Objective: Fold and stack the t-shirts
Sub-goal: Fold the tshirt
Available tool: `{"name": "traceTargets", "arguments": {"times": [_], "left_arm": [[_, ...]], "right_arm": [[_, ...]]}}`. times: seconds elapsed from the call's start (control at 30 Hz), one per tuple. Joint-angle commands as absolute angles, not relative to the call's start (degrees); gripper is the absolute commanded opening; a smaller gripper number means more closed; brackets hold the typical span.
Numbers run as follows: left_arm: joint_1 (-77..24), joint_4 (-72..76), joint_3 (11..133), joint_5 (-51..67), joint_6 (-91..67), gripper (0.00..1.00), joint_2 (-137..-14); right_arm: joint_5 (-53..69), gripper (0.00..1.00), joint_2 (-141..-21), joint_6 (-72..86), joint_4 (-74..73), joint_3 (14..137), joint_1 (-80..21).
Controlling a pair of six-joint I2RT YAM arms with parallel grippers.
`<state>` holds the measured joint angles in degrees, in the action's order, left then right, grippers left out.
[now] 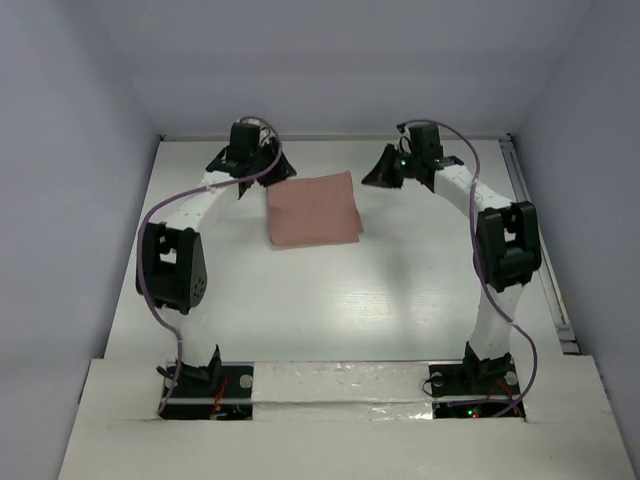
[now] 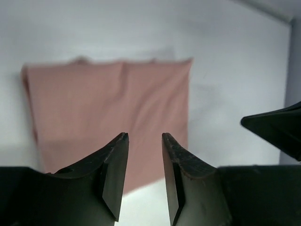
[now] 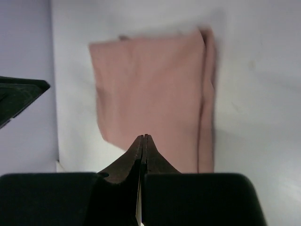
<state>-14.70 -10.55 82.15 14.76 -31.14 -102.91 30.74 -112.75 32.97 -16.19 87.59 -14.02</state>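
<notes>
The salmon-pink t-shirt lies folded into a plain square flat on the white table, between the two arms at the far middle. My left gripper hovers just off its far left corner, open and empty; its view shows the shirt beyond the parted fingers. My right gripper hovers to the right of the shirt's far right corner, shut and empty; its view shows the shirt with layered edges on the right side, beyond the closed fingertips.
White table inside pale walls. A metal rail runs along the table's right edge. A raised white ledge with the arm bases lies at the near edge.
</notes>
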Motion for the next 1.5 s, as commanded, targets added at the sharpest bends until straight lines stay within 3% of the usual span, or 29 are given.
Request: {"name": "traceTargets", "arguments": {"times": [0.0,0.17,0.4,0.9,1.03,1.07,1.1,1.17,1.2,1.3,1.33,1.43,1.47], "left_arm": [[-13.80,-8.45,89.98,15.20,-32.52,0.31,-111.16],[-11.51,-11.07,102.45,15.56,-33.13,0.24,-123.55],[-9.23,-8.35,101.08,15.29,-33.22,0.22,-126.21],[-5.54,-2.73,91.23,12.75,-32.61,0.21,-125.51],[-4.49,-3.52,94.21,12.40,-31.38,0.30,-122.36],[-3.96,-3.69,95.87,10.74,-31.12,0.46,-119.39],[-3.96,-3.69,96.76,9.85,-30.77,0.53,-117.70],[-3.35,-3.86,98.52,7.66,-29.80,0.67,-114.45],[-3.34,-5.35,100.27,6.86,-29.36,0.70,-111.48],[-3.34,-5.37,97.76,5.01,-27.95,0.75,-104.10],[-3.34,-4.58,95.73,4.84,-27.95,0.78,-102.06],[-3.34,-2.73,87.21,5.45,-27.69,0.80,-93.45],[-3.34,-2.29,84.75,6.49,-27.69,0.81,-91.25]], "right_arm": [[37.43,0.00,-122.58,36.03,-13.36,98.84,-13.97],[41.30,0.00,-136.30,40.07,-14.32,118.89,-14.59],[41.05,0.00,-149.58,43.50,-18.54,135.69,-14.59],[31.20,0.00,-148.62,45.00,-18.98,125.15,-12.30],[30.68,0.00,-145.83,43.34,-19.95,124.80,-11.78],[30.41,0.00,-144.94,42.63,-20.13,124.54,-11.78],[30.67,0.00,-143.89,42.45,-19.78,124.28,-11.17],[30.68,0.09,-140.30,41.84,-19.34,123.67,-10.55],[30.24,0.23,-138.71,41.40,-19.07,121.83,-9.94],[28.22,0.49,-129.75,39.03,-16.97,115.69,-8.45],[27.43,0.66,-127.03,38.41,-16.35,109.49,-8.44],[24.27,0.99,-113.85,35.95,-13.63,93.69,-6.86],[23.47,1.00,-110.08,34.99,-11.97,89.17,-5.99]]}}
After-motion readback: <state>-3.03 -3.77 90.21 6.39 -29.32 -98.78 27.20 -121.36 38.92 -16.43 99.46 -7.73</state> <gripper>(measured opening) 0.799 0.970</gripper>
